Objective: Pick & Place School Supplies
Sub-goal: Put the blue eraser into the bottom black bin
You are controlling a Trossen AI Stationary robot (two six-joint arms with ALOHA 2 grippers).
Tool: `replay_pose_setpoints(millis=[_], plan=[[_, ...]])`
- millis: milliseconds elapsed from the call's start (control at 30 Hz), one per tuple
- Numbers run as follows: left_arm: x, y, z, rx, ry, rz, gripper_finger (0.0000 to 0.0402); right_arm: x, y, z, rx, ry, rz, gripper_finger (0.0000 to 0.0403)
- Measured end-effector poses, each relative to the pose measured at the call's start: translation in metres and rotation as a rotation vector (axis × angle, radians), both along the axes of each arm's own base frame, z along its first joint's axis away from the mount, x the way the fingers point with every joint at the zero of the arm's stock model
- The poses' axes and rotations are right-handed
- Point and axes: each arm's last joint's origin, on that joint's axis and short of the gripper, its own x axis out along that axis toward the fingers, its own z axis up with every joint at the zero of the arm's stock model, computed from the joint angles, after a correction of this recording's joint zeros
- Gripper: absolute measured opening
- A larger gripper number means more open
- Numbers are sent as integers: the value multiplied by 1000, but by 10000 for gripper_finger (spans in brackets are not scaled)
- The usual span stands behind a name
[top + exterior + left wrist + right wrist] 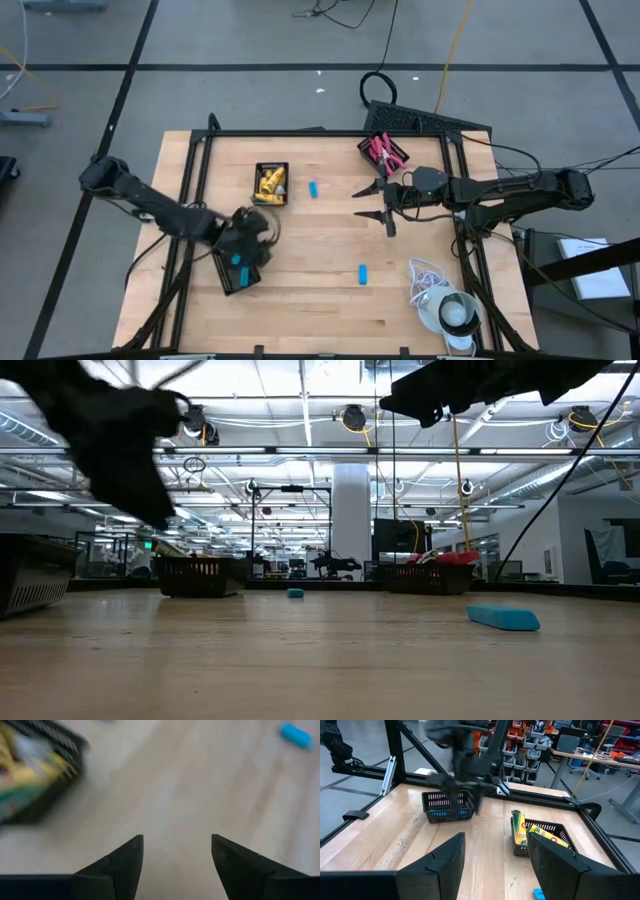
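Sorting looks abt 2/3 done, judging by what's binned vs loose. Left claw [247, 226] is released, nothing in it, hovering just beside/over the near tray [237, 269], which already has a blue piece [238, 260] inside. Tray w/ yellow tubes [271, 184] sits farther out from that claw, filled w/ yellow items. Right claw [383, 201] also spread wide and empty, hanging above bare tabletop [320, 300]; red-handled pliers [383, 152] are in the third tray [384, 154] just behind it.

Left to do, prob: 2 loose blue pieces. One [313, 188] lies btwn the yellow tray and right claw; other [363, 273] lies on open wood, nearer the right claw, well apart from both trays. White cord w/ round object [455, 312] isn't part of the job.
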Motion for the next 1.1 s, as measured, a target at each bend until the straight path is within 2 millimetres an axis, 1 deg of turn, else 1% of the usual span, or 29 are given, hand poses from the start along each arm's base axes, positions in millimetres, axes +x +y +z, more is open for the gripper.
replay_pose_setpoints(millis=[67, 133, 200, 267, 367, 500, 567, 633, 733, 800, 867, 933, 1033, 1100], plan=[[14, 17, 0, 29, -31, 11, 238, 0, 0, 0, 0, 2, -2, 208], [29, 34, 3, 17, -87, -7, 238, 0, 0, -1, 0, 8, -2, 208], [41, 57, 1, -6, -123, 16, 238, 0, 0, -1, -1, 12, -6, 208], [48, 80, -3, -17, -133, 74, 238, 0, -1, -1, -6, 14, -28, 208], [57, 112, -6, -75, -197, 145, 239, 0, -2, -3, -25, 31, -54, 208], [67, 143, -13, -141, -258, 189, 239, -1, -2, -5, -62, 45, -47, 208], [77, 153, -13, -173, -254, 195, 239, -1, -2, -5, -71, 45, -45, 208], [91, 158, -11, -183, -250, 159, 239, -1, -2, -5, -86, 45, -42, 208], [118, 158, -2, -172, -203, 87, 239, -1, -2, -5, -95, 47, -40, 208], [130, 158, 3, -146, -111, 64, 239, -1, -2, -5, -94, 51, -40, 208], [138, 160, 5, -115, -11, 72, 239, -2, -2, -6, -94, 66, -39, 208], [142, 165, 7, -88, 91, 100, 239, -3, -2, -6, -91, 69, -40, 208], [149, 173, 10, -79, 140, 119, 239, -4, -2, -6, -89, 71, -40, 208], [153, 179, 7, -86, 161, 133, 239, -4, -2, -5, -89, 65, -40, 208]])
